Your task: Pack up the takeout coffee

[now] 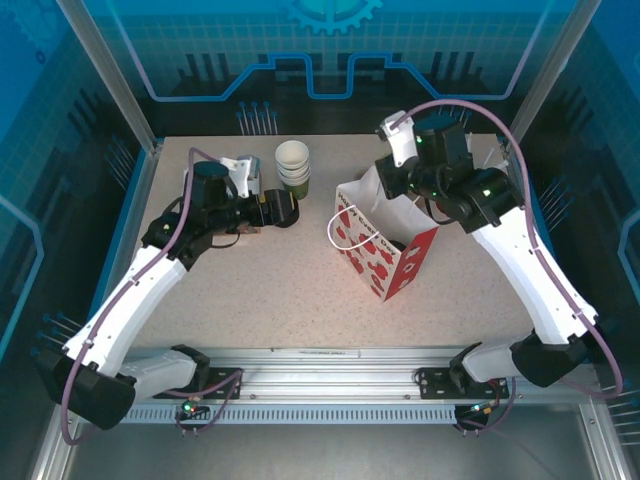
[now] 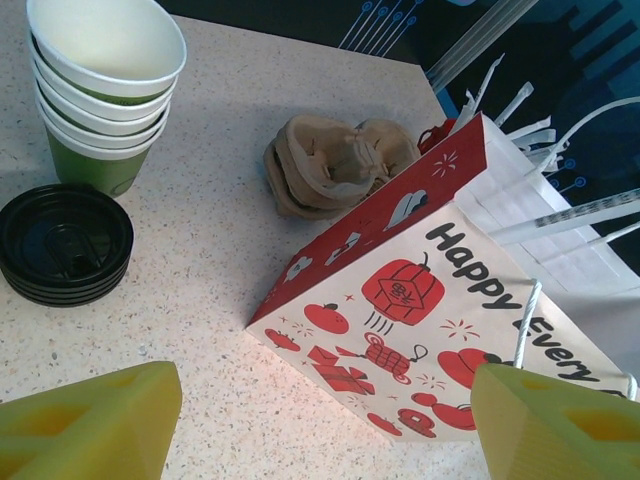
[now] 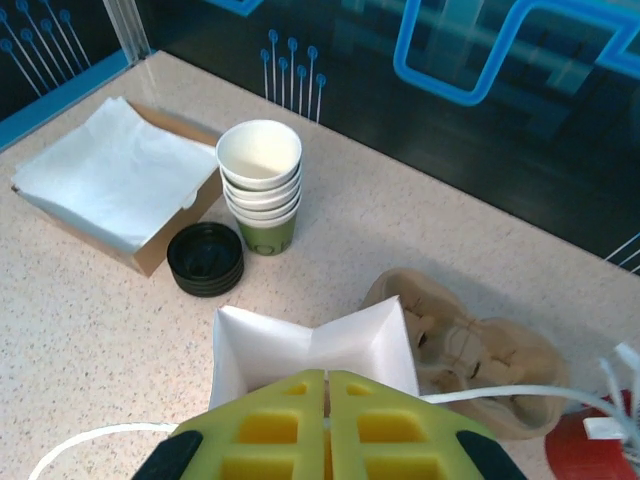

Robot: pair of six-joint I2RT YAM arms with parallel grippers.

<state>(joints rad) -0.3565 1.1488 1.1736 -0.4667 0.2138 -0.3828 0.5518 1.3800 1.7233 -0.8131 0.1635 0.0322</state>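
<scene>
Top external view: gift bag [image 1: 385, 245] stands tilted mid-table, right of centre, its mouth largely in view, only the back edge covered by the right gripper. Where the takeout coffee sits I cannot tell; the bag's inside is only partly seen from above. Right wrist view: right gripper [image 3: 327, 385] clenched, yellow fingers pressed flat together over the bag's white folded lining. A white handle cord [image 3: 520, 397] runs out on either side of them; whether it is pinched, cannot tell. A red shape at the lower right corner is cut off, unidentifiable. Left wrist view: left gripper [image 2: 325, 400] released, jaws spread wide, only the two yellow tips showing at the bottom edge, nothing between them but table [image 2: 220, 300] and the bag's near corner. Bag print reads "Happy Every", the rest cut by the right-hand tip; red lantern, gifts and fruit drawings, the lantern's character too small to read. Far left of the bag: stack of lidless green cups [image 2: 105, 90], black lids [image 2: 65, 245] just beside it, no brand seen. Pulp cup carrier [image 2: 340, 165] lies behind the bag, partly hidden. Cardboard box [image 3: 110, 180] of white paper at far left of the right wrist view.
</scene>
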